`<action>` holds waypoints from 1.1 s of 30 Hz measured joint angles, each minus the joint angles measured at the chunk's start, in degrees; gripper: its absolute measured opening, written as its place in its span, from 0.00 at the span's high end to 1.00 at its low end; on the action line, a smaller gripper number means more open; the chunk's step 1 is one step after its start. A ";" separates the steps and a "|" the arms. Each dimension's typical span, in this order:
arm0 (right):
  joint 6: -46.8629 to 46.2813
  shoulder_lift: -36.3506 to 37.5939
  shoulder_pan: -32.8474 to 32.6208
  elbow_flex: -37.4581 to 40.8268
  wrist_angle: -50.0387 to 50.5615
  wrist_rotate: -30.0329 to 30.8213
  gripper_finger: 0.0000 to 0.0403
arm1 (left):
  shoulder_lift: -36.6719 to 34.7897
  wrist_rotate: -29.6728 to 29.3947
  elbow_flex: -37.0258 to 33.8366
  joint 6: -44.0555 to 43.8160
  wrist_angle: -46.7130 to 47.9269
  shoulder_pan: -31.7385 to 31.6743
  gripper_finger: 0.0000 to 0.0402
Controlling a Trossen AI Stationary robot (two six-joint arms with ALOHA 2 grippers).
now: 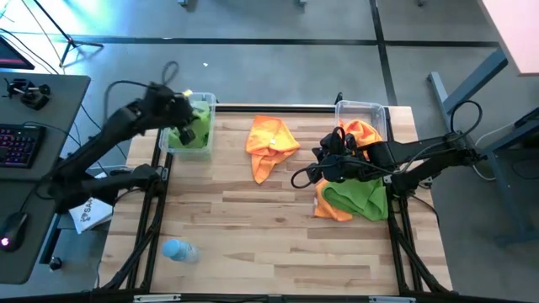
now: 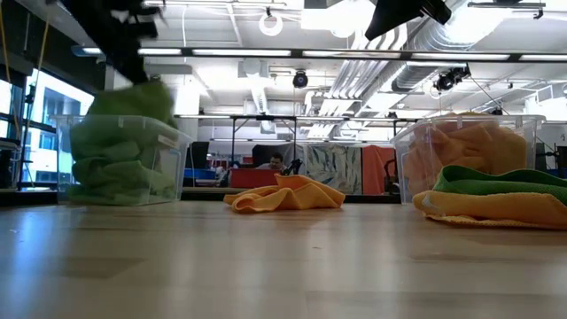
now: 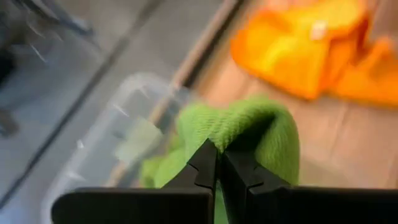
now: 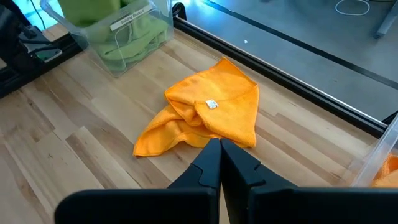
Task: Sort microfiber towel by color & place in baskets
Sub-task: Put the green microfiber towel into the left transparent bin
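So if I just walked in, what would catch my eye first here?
Probably the bright green towel pinched in the left hand, hanging over the clear basket at the table's far left that already holds green cloths. Next, the lone orange towel crumpled in the middle of the table. On the right, the right hand hovers shut beside an orange and green pile.

Two clear baskets — left basket (image 1: pixel 205 105) with green towels, right basket (image 1: pixel 360 108) with orange ones; towel count inside either can't be told. One loose orange towel (image 1: pixel 271 145) mid-table. By the right basket, a pile — one green towel (image 1: pixel 360 199) on at least one orange towel (image 1: pixel 330 209). One pale blue bottle (image 1: pixel 178 250). Two arms.
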State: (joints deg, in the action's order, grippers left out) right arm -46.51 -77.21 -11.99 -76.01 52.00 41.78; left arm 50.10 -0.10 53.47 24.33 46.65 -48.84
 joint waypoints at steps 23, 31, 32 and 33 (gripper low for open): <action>-3.29 0.00 0.00 0.00 -0.01 1.62 1.00 | 25.54 -10.31 -3.02 7.07 -0.33 -4.45 1.00; -4.03 0.00 0.00 0.00 -0.01 1.65 1.00 | 30.04 -4.40 -2.97 -1.38 -0.44 -8.00 1.00; -4.03 0.00 0.00 0.00 -0.01 1.76 1.00 | 30.45 -4.36 -2.97 -1.63 -0.63 -8.04 1.00; -4.03 0.00 0.00 0.00 -0.01 1.84 1.00 | 30.86 -4.21 -2.97 -1.83 -0.98 -8.04 1.00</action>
State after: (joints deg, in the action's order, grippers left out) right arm -50.54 -77.21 -11.99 -76.01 51.99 43.62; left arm 80.95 -4.31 50.50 22.50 45.67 -56.88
